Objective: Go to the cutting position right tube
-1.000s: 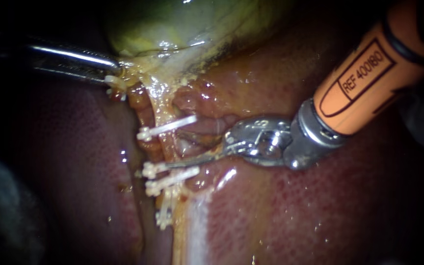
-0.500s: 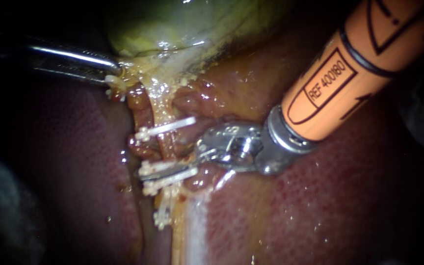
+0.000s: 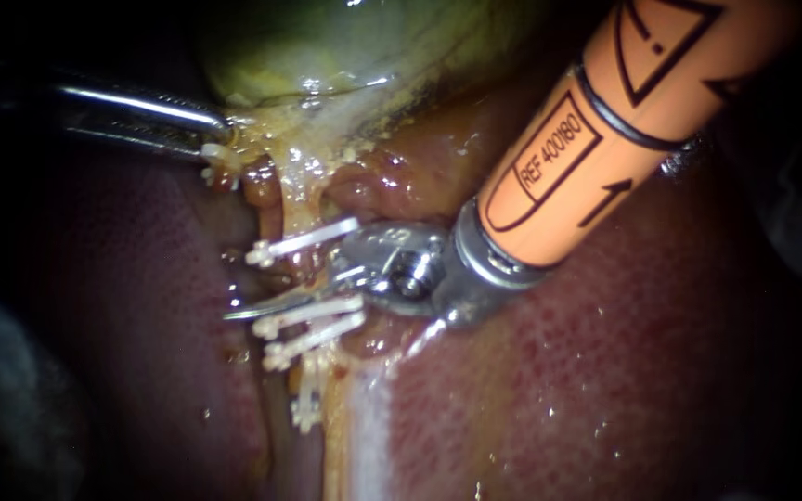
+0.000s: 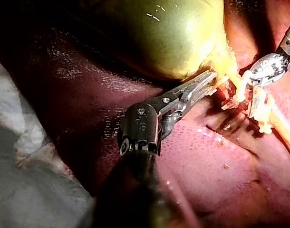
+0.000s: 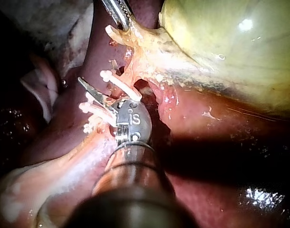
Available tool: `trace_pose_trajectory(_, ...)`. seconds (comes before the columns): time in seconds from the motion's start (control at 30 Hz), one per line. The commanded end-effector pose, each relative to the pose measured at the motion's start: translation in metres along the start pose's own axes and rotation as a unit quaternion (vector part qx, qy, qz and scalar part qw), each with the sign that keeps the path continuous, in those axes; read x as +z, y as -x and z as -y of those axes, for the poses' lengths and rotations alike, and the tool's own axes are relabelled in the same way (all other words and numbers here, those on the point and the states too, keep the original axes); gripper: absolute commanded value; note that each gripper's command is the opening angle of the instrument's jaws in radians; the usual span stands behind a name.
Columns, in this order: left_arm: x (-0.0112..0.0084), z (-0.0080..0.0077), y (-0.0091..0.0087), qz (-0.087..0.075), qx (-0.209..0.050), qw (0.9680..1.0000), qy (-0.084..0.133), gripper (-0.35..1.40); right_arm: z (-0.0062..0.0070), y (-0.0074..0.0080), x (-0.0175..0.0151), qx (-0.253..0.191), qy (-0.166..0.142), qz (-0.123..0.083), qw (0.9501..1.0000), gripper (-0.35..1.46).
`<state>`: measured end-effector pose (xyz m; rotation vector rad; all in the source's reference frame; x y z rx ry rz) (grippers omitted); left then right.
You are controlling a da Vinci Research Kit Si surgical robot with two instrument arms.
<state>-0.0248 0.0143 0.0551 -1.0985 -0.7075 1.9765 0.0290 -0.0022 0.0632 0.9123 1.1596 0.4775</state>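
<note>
The tube [image 3: 306, 269] to be cut runs down from the narrow end of the gallbladder [image 3: 345, 46] across the liver [image 3: 605, 371]. White clips cross it, and the bare stretch between the upper clip [image 3: 306, 238] and the lower pair of clips [image 3: 313, 323] is where a cut would go. My right instrument [image 3: 243, 314] reaches into that gap. One thin blade lies across the tube, its tip out past the far side and very close to the lower pair. Only that blade shows in any view, so I cannot tell whether the instrument stands apart or together. To settle well, I judge the blade should sit midway in the gap and square to the tube, touching neither clip. It should span the tube's whole width with no liver caught under the tip. A darker strand lies just beside the tube, and I cannot tell which of the two counts as the right one. My left instrument [image 3: 215, 130] is clamped on the gallbladder at its narrow end, and steady tension there should hold the tube straight.
</note>
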Motion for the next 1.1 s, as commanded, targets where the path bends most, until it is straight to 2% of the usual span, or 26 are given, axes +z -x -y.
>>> trace_pose_trajectory(0.03, 0.0001, 0.0000, 0.0000, 0.000, 0.000, 1.0000, 0.000, -0.35, 0.0000, 0.0000, 0.0000, -0.001, -0.001, -0.001, 1.0000, 1.27)
trace_pose_trajectory(0.17, 0.0001, 0.0000, 0.0000, 0.000, 0.000, 1.0000, -0.002, -0.35, 0.0006, -0.0001, 0.0000, -0.001, -0.002, -0.003, 1.0000, 1.27)
trace_pose_trajectory(0.27, 0.0000, 0.0000, 0.0001, 0.000, 0.000, 1.0000, -0.001, -0.35, 0.0017, -0.0003, -0.0001, -0.001, -0.012, -0.002, 0.9999, 1.27)
trace_pose_trajectory(0.5, -0.0001, 0.0001, 0.0001, 0.000, 0.000, 1.0000, -0.001, -0.35, 0.0048, -0.0021, -0.0001, -0.001, -0.037, -0.005, 0.9993, 1.25)
trace_pose_trajectory(0.6, -0.0001, 0.0001, 0.0001, 0.000, 0.000, 1.0000, -0.001, -0.35, 0.0056, -0.0029, -0.0002, 0.001, -0.042, -0.011, 0.9991, 1.25)
trace_pose_trajectory(0.7, -0.0001, 0.0001, 0.0001, 0.000, 0.000, 1.0000, -0.001, -0.35, 0.0060, -0.0034, -0.0003, 0.003, -0.043, -0.013, 0.9990, 1.25)
trace_pose_trajectory(1.1, -0.0001, 0.0002, 0.0001, 0.000, 0.000, 1.0000, -0.001, -0.35, 0.0058, -0.0033, -0.0003, 0.002, -0.042, -0.012, 0.9990, 1.23)
